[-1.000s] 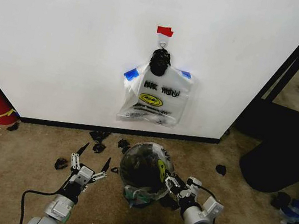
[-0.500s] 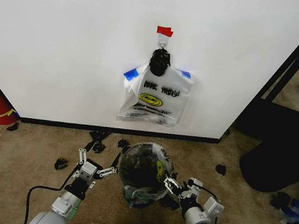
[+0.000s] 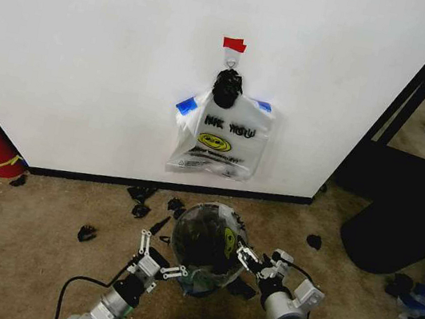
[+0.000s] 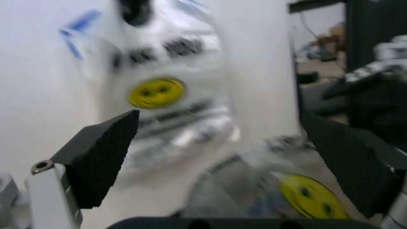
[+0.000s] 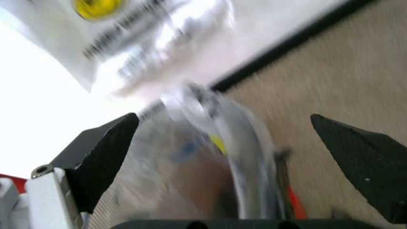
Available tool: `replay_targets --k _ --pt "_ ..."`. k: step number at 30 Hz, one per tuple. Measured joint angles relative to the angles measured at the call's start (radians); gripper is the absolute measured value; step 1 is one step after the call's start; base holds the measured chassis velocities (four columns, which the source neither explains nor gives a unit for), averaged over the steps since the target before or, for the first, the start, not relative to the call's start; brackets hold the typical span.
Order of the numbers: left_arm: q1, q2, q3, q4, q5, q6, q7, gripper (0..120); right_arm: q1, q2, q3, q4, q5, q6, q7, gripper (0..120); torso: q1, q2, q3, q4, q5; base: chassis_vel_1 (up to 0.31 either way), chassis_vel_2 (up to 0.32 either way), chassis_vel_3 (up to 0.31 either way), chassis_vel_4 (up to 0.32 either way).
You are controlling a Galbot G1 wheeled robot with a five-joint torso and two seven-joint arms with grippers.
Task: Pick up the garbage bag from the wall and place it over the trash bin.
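Since the garbage bag (image 3: 207,244) already drapes the trash bin (image 3: 192,279), its rim should be smoothed gently by the left claw (image 3: 157,253) and right claw (image 3: 251,264) (both spread wide, empty) flanking the bin.

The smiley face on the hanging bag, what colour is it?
Yellow; the smiley face shows best in the left wrist view.

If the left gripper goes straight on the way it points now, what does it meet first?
Probably the garbage bag draped over the trash bin. The open left gripper points up and to the right at the bin's near side. Depth is unclear, so it might pass just beside it.
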Motion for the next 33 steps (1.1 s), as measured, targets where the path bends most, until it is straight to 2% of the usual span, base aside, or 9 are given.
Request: replay_targets --k 3,7,9,11,15,17,22,28,33 --pt "0.009 -0.003 -0.017 -0.03 -0.008 0.009 -0.023 100 -0.001 -0.001 0.0 -0.012 -0.071 0.039 -0.027 100 0.0 0.0 0.0 0.0 0.0001 0.0 0.0 0.0 0.0" --pt "0.031 -0.014 -0.062 -0.119 -0.076 0.052 -0.071 100 -0.034 0.009 0.01 -0.049 -0.357 0.257 -0.191 100 0.0 0.0 0.0 -0.0001 0.0002 0.0 0.0 0.0 0.0" --pt "0.032 -0.016 -0.065 -0.126 -0.084 0.058 -0.075 100 -0.038 0.011 0.013 -0.05 -0.384 0.283 -0.212 100 0.0 0.0 0.0 0.0 0.0002 0.0 0.0 0.0 0.0" --pt "0.035 -0.042 -0.081 -0.198 -0.169 0.121 -0.113 100 -0.06 0.028 0.051 -0.053 -0.591 0.468 -0.316 100 0.0 0.0 0.0 -0.0001 0.0002 0.0 0.0 0.0 0.0" --pt "0.04 -0.095 -0.098 -0.275 -0.246 0.168 -0.128 100 -0.074 0.077 0.17 -0.064 -0.853 0.664 -0.394 100 0.0 0.0 0.0 0.0001 0.0002 0.0 0.0 0.0 0.0" --pt "0.042 -0.107 -0.102 -0.281 -0.249 0.17 -0.128 100 -0.079 0.086 0.194 -0.064 -0.885 0.685 -0.405 100 0.0 0.0 0.0 0.0001 0.0003 0.0 0.0 0.0 0.0" --pt "0.031 -0.209 -0.15 -0.284 -0.251 0.165 -0.115 100 -0.144 0.155 0.278 -0.034 -0.982 0.714 -0.385 100 0.0 0.0 0.0 0.0 0.0002 0.0 0.0 0.0 0.0" --pt "0.014 -0.209 -0.152 -0.273 -0.288 0.162 -0.095 100 -0.167 0.244 0.324 -0.006 -0.891 0.647 -0.347 100 0.0 0.0 0.0 -0.0001 0.0001 0.0 0.0 0.0 0.0" --pt "-0.009 -0.2 -0.15 -0.28 -0.335 0.2 -0.095 100 -0.156 0.301 0.365 -0.025 -0.885 0.654 -0.37 100 0.0 0.0 0.0 0.0 0.0001 0.0 0.0 0.0 0.0"
